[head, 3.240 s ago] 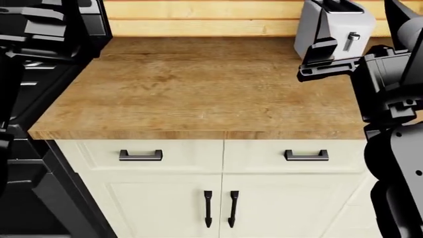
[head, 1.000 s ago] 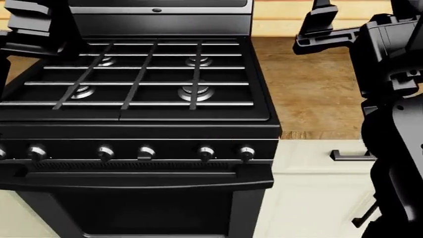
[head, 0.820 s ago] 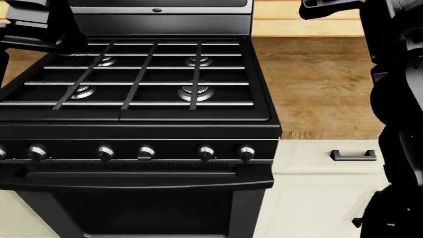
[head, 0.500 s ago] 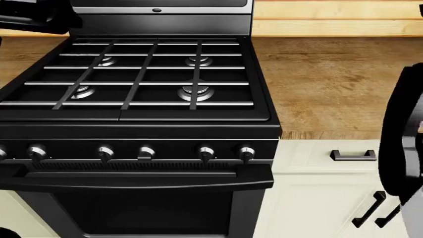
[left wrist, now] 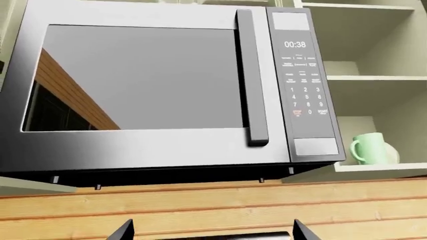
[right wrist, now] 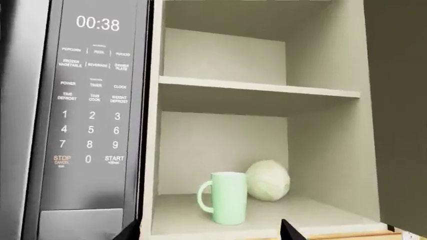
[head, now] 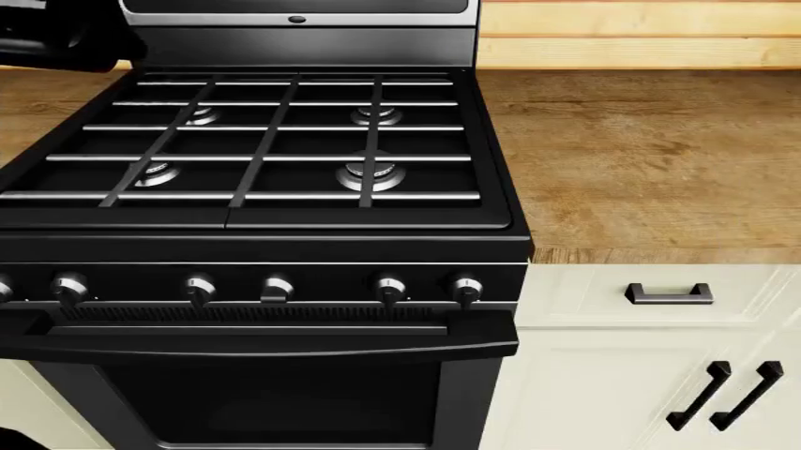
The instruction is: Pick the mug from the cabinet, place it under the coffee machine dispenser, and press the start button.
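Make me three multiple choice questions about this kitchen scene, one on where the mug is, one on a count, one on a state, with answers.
1. Where is the mug?
A. on the stove
B. on the lowest cabinet shelf
C. inside the microwave

2. How many burners does the stove show?
A. two
B. four
C. six

3. How does the mug stand?
A. upright
B. on its side
C. upside down

Answers: B, it stands on the bottom shelf beside a round pale cabbage, right of the microwave; B, four burners sit under the grates; A, its rim faces up, handle at the side.
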Controlling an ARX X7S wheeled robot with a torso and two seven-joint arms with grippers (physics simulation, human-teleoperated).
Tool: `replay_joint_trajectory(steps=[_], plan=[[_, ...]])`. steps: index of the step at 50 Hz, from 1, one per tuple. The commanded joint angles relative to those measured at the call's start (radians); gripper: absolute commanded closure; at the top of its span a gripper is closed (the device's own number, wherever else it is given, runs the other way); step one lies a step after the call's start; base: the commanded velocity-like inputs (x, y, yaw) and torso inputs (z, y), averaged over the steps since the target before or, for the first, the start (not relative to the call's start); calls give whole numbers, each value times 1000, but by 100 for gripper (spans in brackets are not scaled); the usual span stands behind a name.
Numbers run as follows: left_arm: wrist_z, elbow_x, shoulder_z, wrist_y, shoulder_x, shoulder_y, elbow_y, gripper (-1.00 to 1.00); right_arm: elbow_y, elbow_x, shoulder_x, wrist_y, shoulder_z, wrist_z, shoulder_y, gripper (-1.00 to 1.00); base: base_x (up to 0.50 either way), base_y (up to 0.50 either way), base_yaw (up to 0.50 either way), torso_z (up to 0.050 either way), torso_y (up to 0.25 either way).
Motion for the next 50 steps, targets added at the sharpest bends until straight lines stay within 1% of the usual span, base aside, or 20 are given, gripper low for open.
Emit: replay_joint_trajectory(steps=[1,8,13,33,50], plan=[[-31,-40,-15,-26,-5,-5,19,-100,81,-21,2,76,12,-8,41,-100,0,0,0,0,0],[-46,-56,-23,-32,-9,-8,24,-100,81,-21,-7,36,-22,-60,28,-100,0,0,0,0,0],[-57,-64,-27,-35,-13,-12,28,-100,81,-13,-8,10,-12,-86,24,-100,0,-43,0,0,0],[-90,-86,-23,-43,-33,-28,43,-100,81,-11,-7,-26,51,-138,31,-100,1,-473,0,0,0],[-91,-96,-12,-27,-38,-26,40,-100,81,-16,-10,-36,82,-140,31,-100,0,0,0,0,0]])
